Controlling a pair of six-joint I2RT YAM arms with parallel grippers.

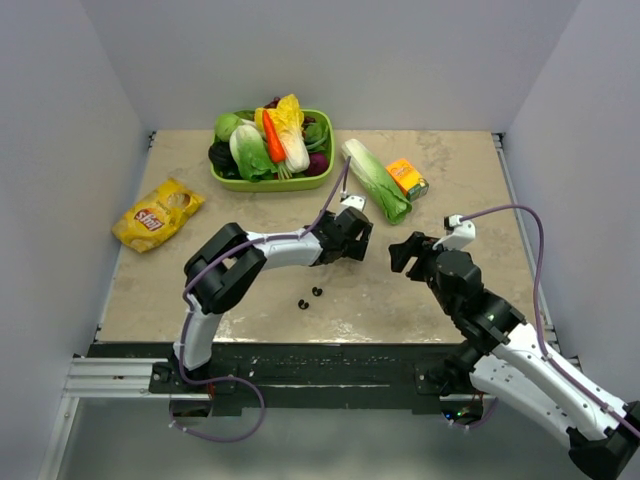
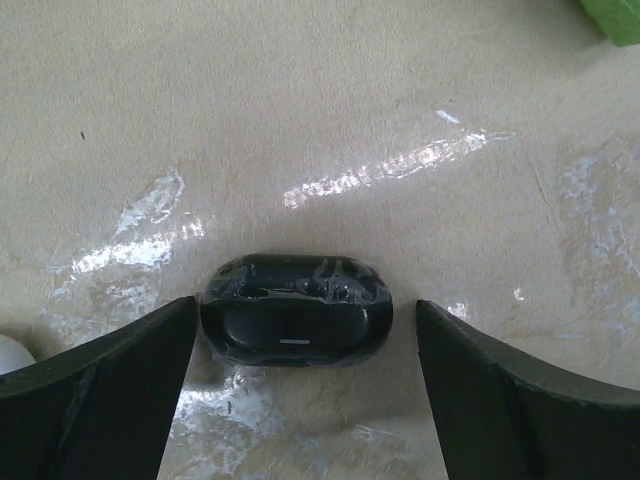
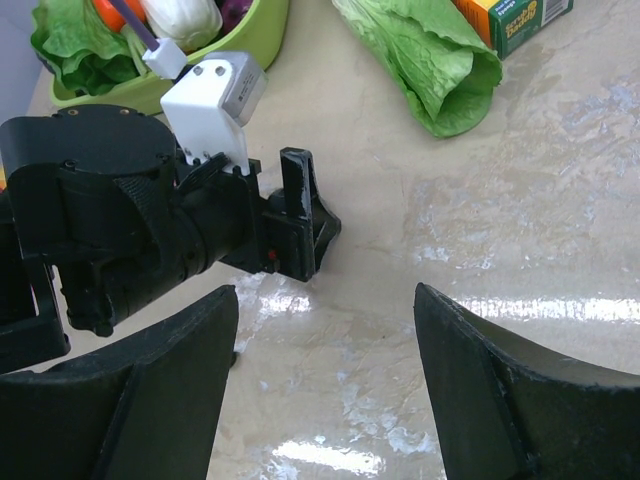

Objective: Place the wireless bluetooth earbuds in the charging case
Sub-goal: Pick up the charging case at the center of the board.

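Note:
A glossy black charging case [image 2: 296, 312] lies on the beige table between the fingers of my left gripper [image 2: 305, 303]. That gripper is open: its left finger [image 2: 150, 370] is at the case's side, and a gap shows before the right finger. In the top view my left gripper [image 1: 352, 238] hides the case. Two tiny black earbuds [image 1: 310, 298] lie on the table nearer the front edge, apart from both grippers. My right gripper [image 1: 402, 250] is to the right of the left one. It is open over bare table [image 3: 325, 300] and faces the left gripper [image 3: 310, 225].
A green basket [image 1: 270, 185] of vegetables stands at the back. A lettuce head [image 1: 378, 180] and an orange box [image 1: 407, 178] lie to its right. A yellow chip bag [image 1: 157, 213] lies at the left. A white rounded thing [image 2: 10, 355] shows at the left wrist view's edge.

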